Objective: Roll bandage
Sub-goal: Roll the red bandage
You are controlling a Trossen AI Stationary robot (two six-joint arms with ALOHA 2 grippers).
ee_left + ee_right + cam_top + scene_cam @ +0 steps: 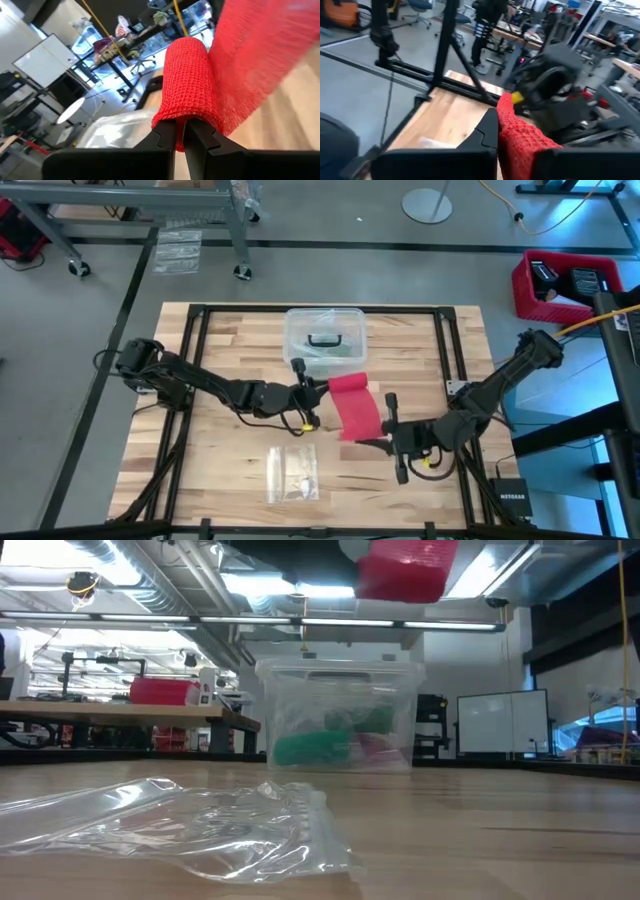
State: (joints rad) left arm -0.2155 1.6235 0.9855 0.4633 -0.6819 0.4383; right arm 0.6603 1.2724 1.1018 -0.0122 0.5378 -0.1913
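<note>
The bandage (353, 406) is hanging stretched above the desk (230, 470), between both arms. The left hand (180, 137) is pinching the rolled end with fingers closed tight, while the right hand (388, 435) is clamping the loose end, near the clear box (323, 338).

Two dark jointed arms, black cabling, yellow wrist fittings.

Bandage (187, 85): matt red open-weave cloth; table (230, 470): pale wood planks; bag (180, 825): glossy crinkled clear plastic
</note>
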